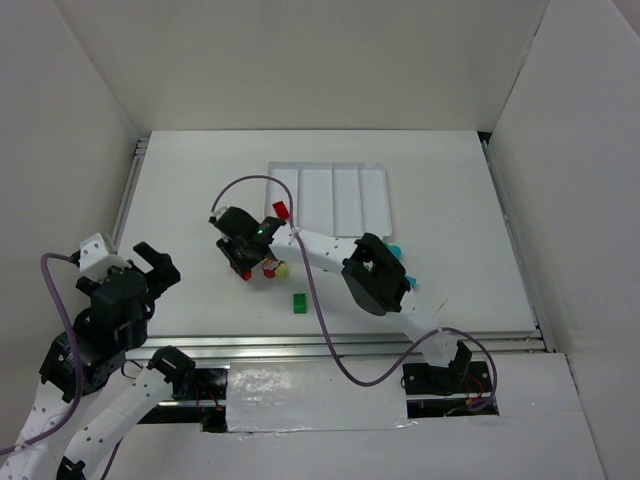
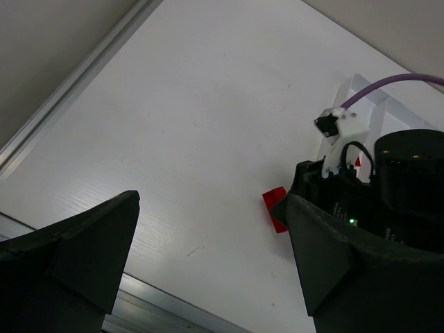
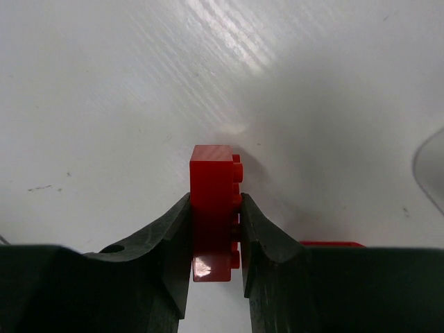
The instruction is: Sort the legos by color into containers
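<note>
While the right fingers [image 3: 166,250] pinch a red brick [image 3: 211,173] by its sides, down at the bench [image 3: 104,83] near the tray's [image 1: 330,200] left corner, I take this as the pick-up of a red one. My left fingers [image 2: 83,243] hang spread and idle, well apart. Another red brick [image 1: 280,209] seems to lie in the leftmost compartment, though the cable partly hides it from above. Next I'd want a straight lift, then a short carry over that compartment's wall before letting go
</note>
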You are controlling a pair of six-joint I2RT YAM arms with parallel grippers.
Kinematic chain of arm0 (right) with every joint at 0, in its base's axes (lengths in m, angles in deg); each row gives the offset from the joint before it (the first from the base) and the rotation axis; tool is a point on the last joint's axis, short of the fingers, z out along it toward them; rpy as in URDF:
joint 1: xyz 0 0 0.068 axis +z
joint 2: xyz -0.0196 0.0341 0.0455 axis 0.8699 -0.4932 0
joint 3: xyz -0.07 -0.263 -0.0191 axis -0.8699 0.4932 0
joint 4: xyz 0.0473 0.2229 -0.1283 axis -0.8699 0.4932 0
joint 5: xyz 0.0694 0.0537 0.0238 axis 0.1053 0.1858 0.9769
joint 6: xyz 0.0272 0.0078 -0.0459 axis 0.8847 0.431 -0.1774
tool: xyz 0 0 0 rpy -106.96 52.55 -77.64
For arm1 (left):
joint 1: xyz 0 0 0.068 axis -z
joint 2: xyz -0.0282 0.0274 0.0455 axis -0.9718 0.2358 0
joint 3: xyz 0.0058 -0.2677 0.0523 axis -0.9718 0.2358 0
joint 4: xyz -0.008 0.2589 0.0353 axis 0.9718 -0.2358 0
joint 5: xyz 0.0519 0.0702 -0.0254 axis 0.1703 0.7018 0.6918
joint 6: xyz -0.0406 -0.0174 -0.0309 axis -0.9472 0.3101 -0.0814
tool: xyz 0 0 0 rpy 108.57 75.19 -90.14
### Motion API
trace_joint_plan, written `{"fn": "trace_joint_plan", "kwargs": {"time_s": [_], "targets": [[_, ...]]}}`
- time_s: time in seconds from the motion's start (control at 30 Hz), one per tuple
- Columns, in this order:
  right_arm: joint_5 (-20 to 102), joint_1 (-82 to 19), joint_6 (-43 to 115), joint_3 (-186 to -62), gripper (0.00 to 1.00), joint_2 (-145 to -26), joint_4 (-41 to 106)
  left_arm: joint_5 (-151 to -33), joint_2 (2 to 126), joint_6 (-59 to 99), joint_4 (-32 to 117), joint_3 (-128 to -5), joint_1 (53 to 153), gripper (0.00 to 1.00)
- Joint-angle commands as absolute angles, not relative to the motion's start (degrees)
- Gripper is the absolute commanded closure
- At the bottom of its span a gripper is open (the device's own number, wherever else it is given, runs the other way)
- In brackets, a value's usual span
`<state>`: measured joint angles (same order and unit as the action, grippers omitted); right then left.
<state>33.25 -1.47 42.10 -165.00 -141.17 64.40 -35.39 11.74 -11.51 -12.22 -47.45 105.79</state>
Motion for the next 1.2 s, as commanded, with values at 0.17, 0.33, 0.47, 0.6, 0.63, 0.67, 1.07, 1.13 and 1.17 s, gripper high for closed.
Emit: {"fn": "trace_joint_plan", "kwargs": {"time_s": [0.17, 0.33, 0.47, 0.6, 0.63, 0.67, 1.07, 1.13, 1.17], "targets": [[18.75, -11.21, 49.14, -175.02, 0.95, -134.03, 66.98, -35.28, 12.22, -10.39, -10.55, -47.56, 105.8, 0.0], [19.71, -15.88, 44.41, -178.28, 0.95, -138.43, 64.17, -35.63, 12.4, -9.95, -10.2, -47.39, 105.89, 0.0], [14.54, -16.76, 38.87, -177.68, 0.94, -139.49, 59.53, -37.38, 12.57, -8.11, -8.37, -46.77, 105.89, 0.0], [12.67, -16.94, 34.91, -178.28, 0.93, -140.81, 57.14, -39.14, 14.07, -6.79, -7.3, -46.51, 105.89, 0.0], [12.84, -17.03, 34.82, -178.98, 0.92, -141.85, 57.22, -39.14, 14.42, -6.87, -7.3, -46.59, 105.89, 0.0], [13.11, -17.29, 34.73, -180.47, 0.92, -142.47, 57.83, -39.23, 14.86, -6.87, -7.39, -46.59, 105.89, 0.01], [14.51, -19.14, 35.61, -181.45, 0.74, -145.82, 57.49, -39.93, 14.77, -6.26, -6.77, -46.42, 105.89, 0.0], [15.47, -19.58, 35.78, -181.36, 0.73, -146.08, 57.84, -40.02, 15.03, -6.08, -6.69, -46.42, 105.89, 0.0], [15.74, -19.66, 35.87, -181.36, 0.61, -146.08, 57.93, -40.11, 15.04, -6.17, -6.69, -46.42, 105.98, 0.01]]}}
